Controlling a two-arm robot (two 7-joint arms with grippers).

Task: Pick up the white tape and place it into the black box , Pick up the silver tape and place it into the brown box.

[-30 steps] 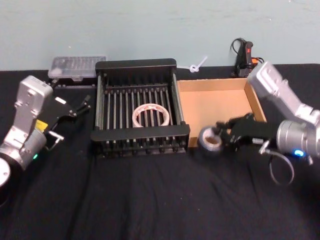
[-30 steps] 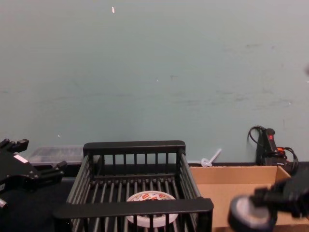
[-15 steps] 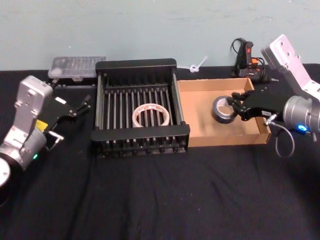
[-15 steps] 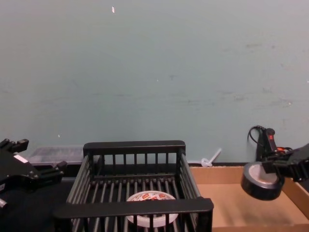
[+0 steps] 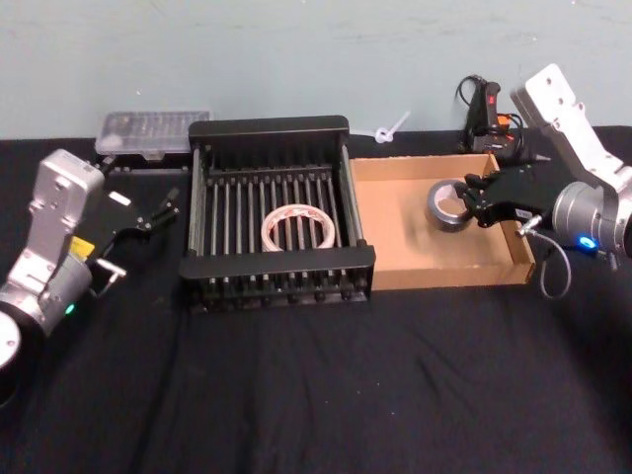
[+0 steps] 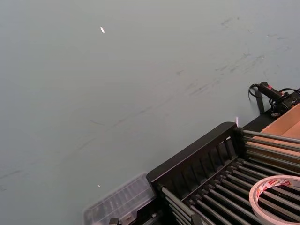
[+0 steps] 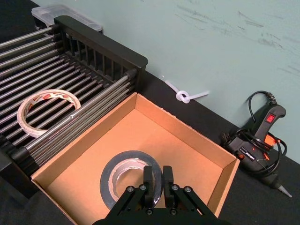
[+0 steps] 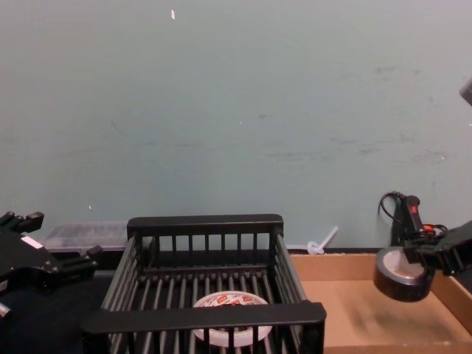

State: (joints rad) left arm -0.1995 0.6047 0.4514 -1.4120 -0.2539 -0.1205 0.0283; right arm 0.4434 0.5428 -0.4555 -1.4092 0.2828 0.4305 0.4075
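silver tape (image 5: 452,204): small thick grey roll, dark outer band, pale inner core. Right gripper (image 5: 474,202) is clamped on its rim and holds it in the air above the brown box (image 5: 395,267), toward the box's far right part.

Orientation: in the head view the roll hangs tilted, its hole facing partly up and toward the robot's left. Chest view shows it from the side (image 8: 402,273), clear of the cardboard floor, with a faint shadow on the floor below it; that height gap is not obvious from the head camera. Right wrist view looks down through the roll (image 7: 131,180), ring axis running roughly along the camera's line, fingers (image 7: 149,180) pinching the near wall of the ring.

white tape (image 5: 297,228): wide thin ring, red-printed core, lying flat on the bars of the black box (image 5: 276,265), about centre, hole up. Left wrist view catches just an arc of it (image 6: 276,199) on the bars; chest view shows the red print on its side (image 8: 231,306).

Left gripper (image 5: 158,212): parked left of the black box, off the table surface, fingers spread apart, holding nothing.

Behind the boxes: clear plastic case (image 5: 153,131) far left, glue gun (image 7: 260,136) far right.
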